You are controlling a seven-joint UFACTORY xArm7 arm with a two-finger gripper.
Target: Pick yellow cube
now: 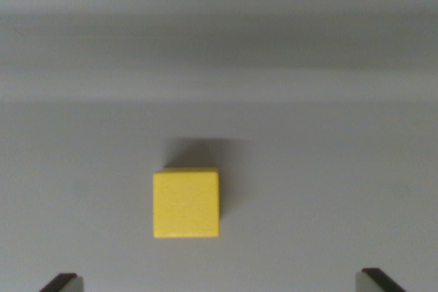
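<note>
Two end effector [217,284] fingertips [63,283] wide apart, one yellow cube [186,204] beyond.

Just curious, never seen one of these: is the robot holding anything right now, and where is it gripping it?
Nothing. The yellow cube lies on the grey surface, clear of both fingers.

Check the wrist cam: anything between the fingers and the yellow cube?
Nothing visible. The yellow cube sits alone on the bare grey surface, with only its own shadow behind it. The gripper is open, its two fingers showing at the bottom corners, apart from the cube, which lies left of centre between them.
</note>
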